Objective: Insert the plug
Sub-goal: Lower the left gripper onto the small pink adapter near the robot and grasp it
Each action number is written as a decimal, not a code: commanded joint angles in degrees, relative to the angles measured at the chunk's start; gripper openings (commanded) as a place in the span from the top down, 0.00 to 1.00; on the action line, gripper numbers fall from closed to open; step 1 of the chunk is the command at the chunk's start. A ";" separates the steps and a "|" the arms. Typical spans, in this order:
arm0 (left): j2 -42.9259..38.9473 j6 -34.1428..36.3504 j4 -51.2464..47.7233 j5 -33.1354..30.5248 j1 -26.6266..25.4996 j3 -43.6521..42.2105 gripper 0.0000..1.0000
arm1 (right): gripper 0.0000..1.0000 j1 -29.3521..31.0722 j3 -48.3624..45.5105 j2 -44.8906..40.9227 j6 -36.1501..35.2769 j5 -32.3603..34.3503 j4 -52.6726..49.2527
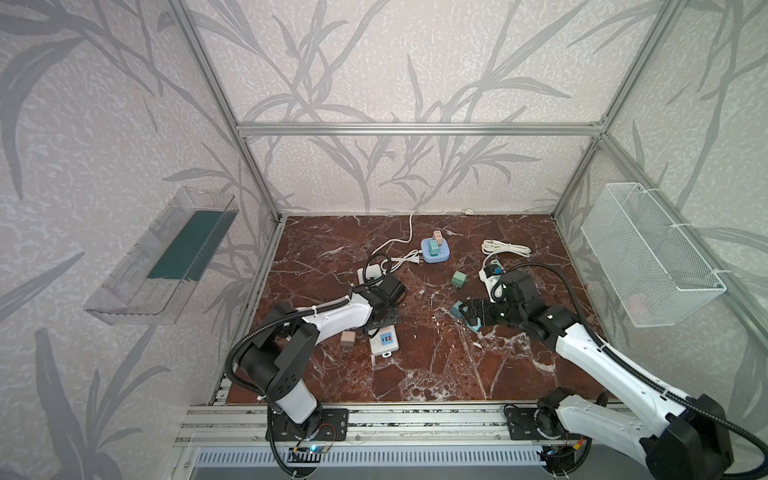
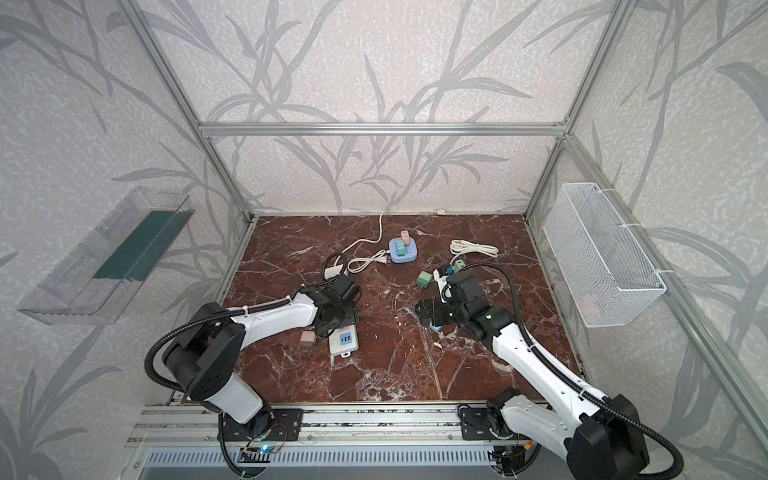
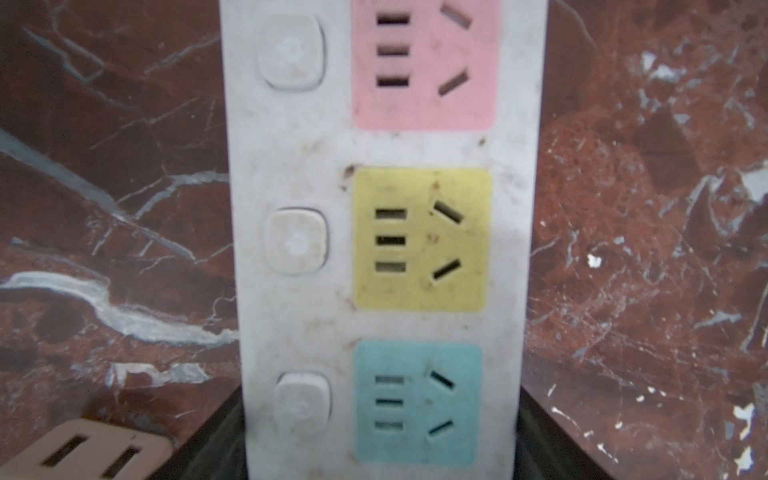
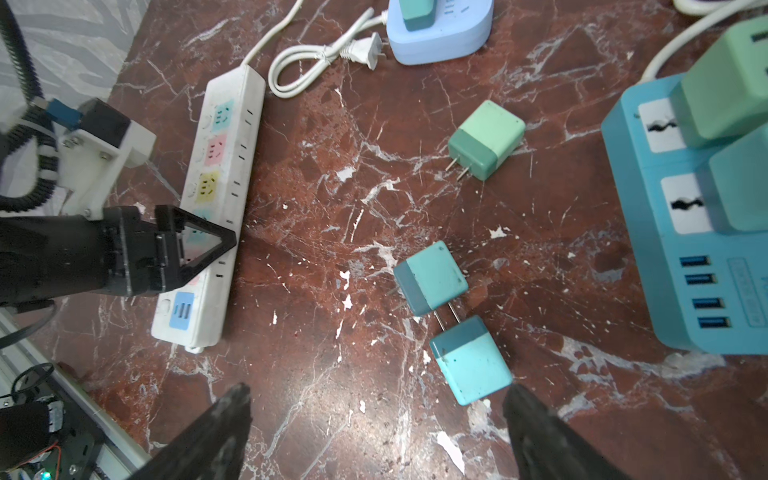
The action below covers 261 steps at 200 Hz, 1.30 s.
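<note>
Red marble table (image 1: 415, 374) lies under both arms. Over it the left gripper (image 1: 384, 321) straddles a white strip (image 3: 291, 166), with a finger (image 3: 216, 449) at each long side; whether they squeeze it I cannot tell. A tan plug (image 3: 83, 451) lies just outside one finger. The right gripper (image 4: 378, 390) is spread wide and empty, with the teal plug (image 4: 471, 359) just ahead of its fingertips.

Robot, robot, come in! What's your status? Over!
Right gripper open, empty, above teal plug. Left gripper straddling white power strip, grip unclear. Tan plug crowds it.
</note>
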 commanded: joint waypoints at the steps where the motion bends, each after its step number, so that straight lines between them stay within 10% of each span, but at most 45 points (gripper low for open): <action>1: -6.54 4.61 -1.24 1.18 -0.75 0.64 0.08 | 0.06 0.14 -0.97 0.34 -0.63 0.68 -1.58; 76: -24.32 7.29 -14.31 -12.00 0.94 -2.55 0.01 | 0.06 0.27 -1.28 -2.42 -1.22 0.24 -3.11; 135: -33.12 6.51 -10.24 -5.80 8.71 -15.26 0.10 | 0.07 0.20 -1.97 -5.40 -1.31 -0.42 -2.70; 261: -17.66 11.81 -6.19 1.23 10.63 -16.43 0.38 | 0.09 0.26 -2.68 -3.87 -0.25 -2.81 0.65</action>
